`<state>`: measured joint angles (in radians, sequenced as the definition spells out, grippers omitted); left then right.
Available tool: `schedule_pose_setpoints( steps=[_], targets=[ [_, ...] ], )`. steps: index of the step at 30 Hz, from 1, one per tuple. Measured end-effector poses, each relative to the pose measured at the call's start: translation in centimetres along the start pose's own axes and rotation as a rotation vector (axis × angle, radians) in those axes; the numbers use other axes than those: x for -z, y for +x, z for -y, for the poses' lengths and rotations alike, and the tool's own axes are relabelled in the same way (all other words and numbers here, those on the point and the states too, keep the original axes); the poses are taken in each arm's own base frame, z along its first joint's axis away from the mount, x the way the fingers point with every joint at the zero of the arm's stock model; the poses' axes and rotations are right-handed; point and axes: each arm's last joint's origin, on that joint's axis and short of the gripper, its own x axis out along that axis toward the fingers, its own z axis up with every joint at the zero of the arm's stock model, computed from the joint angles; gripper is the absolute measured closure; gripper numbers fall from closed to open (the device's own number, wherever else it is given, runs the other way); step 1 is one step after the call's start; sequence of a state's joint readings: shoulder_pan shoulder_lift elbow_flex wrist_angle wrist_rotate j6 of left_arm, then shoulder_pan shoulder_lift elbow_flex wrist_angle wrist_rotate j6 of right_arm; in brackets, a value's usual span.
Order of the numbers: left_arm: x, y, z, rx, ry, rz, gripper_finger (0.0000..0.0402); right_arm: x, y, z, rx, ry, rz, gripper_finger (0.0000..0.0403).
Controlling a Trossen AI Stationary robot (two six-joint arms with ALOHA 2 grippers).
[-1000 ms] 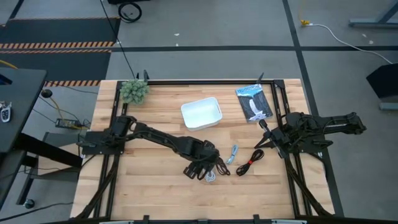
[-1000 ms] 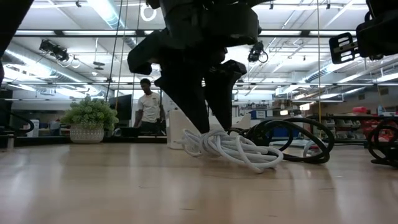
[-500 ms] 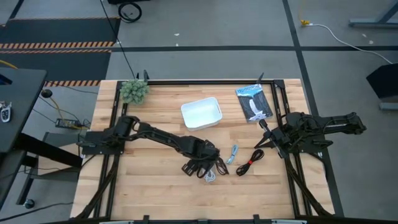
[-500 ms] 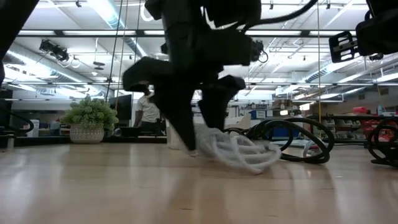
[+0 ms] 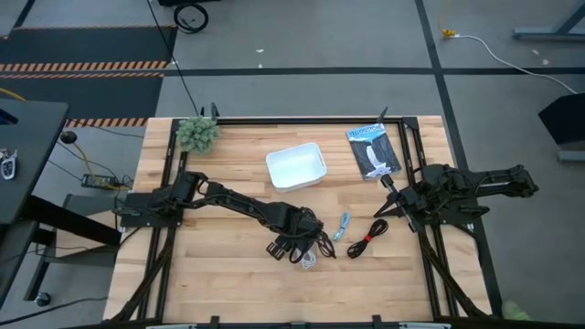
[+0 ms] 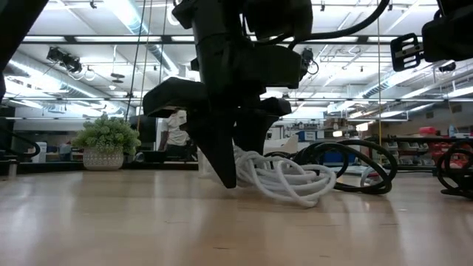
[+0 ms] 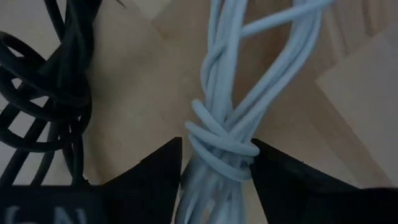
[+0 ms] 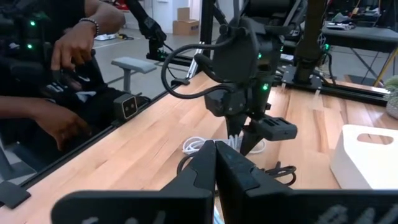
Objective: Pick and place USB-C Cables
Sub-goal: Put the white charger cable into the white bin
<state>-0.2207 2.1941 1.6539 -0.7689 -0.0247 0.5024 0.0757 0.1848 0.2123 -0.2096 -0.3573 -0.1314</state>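
On pale wooden table (image 5: pixel 219 265), left gripper (image 7: pixel 214 171) pinches coiled white cable (image 7: pixel 227 134) (black coiled cable (image 7: pixel 50 93) just beside may snag); right gripper (image 8: pixel 215 163) waits pressed together.

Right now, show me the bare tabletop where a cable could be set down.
Bare wood lies between the plant and white tray, and along the near edge. It is crowded at the left gripper, over the white cable, beside the black cable.

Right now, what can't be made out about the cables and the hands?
- High view: the arm covers most of the white cable.
- Blue-grey cable: too small for detail.
- Black cable: low view, partly hidden behind the white coil.
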Motion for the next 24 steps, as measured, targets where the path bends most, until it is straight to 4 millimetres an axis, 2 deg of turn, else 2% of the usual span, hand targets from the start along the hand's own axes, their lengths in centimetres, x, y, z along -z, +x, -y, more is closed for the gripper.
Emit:
schedule_pose_setpoints(
  steps=[5,12,18,24],
  targets=[
    [0.0,-0.3,0.0,-0.003,-0.035,0.006,0.0257,0.0,0.0,0.0,0.0,0.0,-0.001,0.0387],
    [0.0,-0.7,0.0,-0.003,-0.185,0.005,0.0296,0.0,0.0,0.0,0.0,0.0,0.0,0.0387],
    [0.2,-0.7,0.1,0.006,-0.329,-0.019,0.0303,0.0,0.0,0.0,0.0,0.0,-0.001,0.0387],
    [0.9,-2.1,0.9,-0.051,-0.338,-0.125,0.0303,0.0,0.0,0.0,0.0,0.0,-0.001,0.0387]
  ],
)
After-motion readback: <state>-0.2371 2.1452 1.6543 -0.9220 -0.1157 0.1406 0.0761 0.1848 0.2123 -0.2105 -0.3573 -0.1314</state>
